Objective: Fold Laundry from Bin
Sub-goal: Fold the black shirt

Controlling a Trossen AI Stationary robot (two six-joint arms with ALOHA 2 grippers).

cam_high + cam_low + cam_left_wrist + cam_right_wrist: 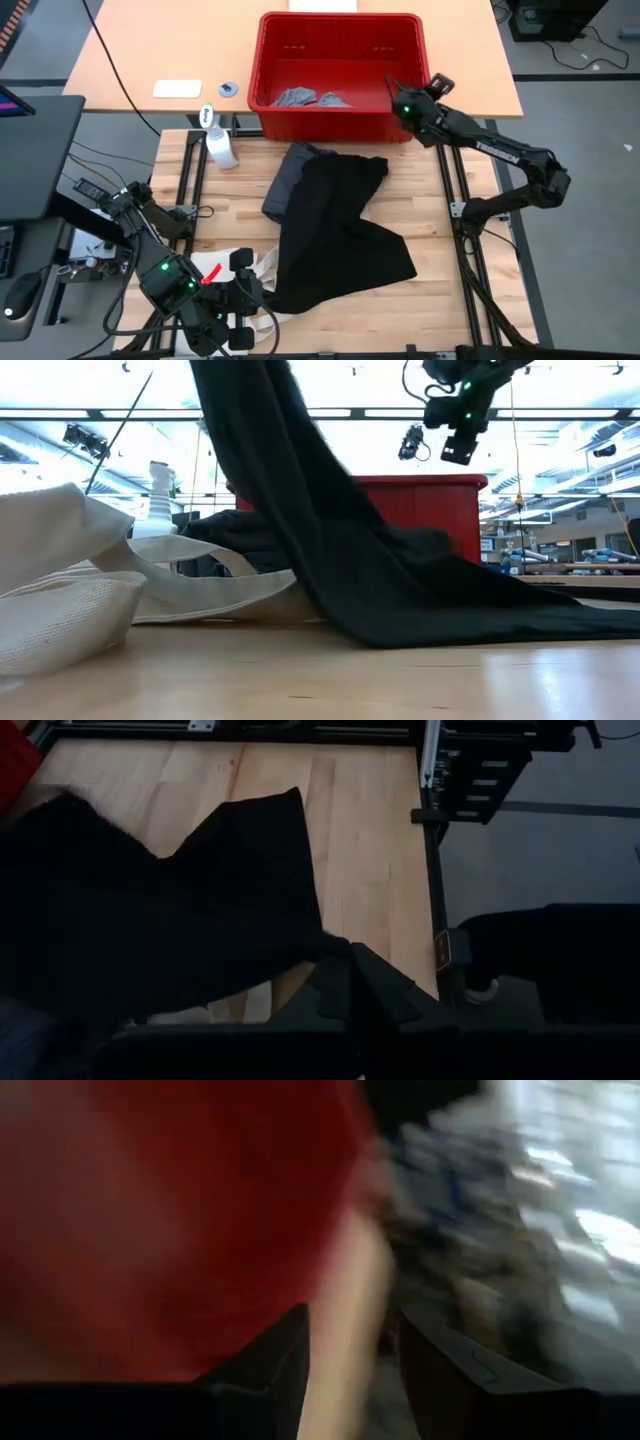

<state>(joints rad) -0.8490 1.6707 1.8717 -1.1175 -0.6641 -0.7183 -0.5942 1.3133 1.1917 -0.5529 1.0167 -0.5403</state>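
The red bin (300, 120) stands at the table's far side with light grey laundry (300, 98) on its floor. A large black piece (340, 230) lies spread over the table's middle, partly over a dark grey piece (283, 185). My left gripper (345, 965) is at the near left, shut on the black piece (150, 920). In the low view the black piece (300, 490) rises steeply out of the top of the picture. My right gripper (393, 92) hovers open over the bin's right end, with nothing between its fingers (285, 1355). My left gripper pinches the black piece at its near edge (318, 946) between its two shut fingers, slanting down from the near left. That end is lifted off the table. The cloth slopes down from it and the rest lies on the table (450, 610).
A cream tote bag (80, 595) with long handles lies at the near left, beside the black piece. A white spray bottle (221, 147) stands at the far left, near the bin. Bare wood (370, 840) shows to the right of the black piece.
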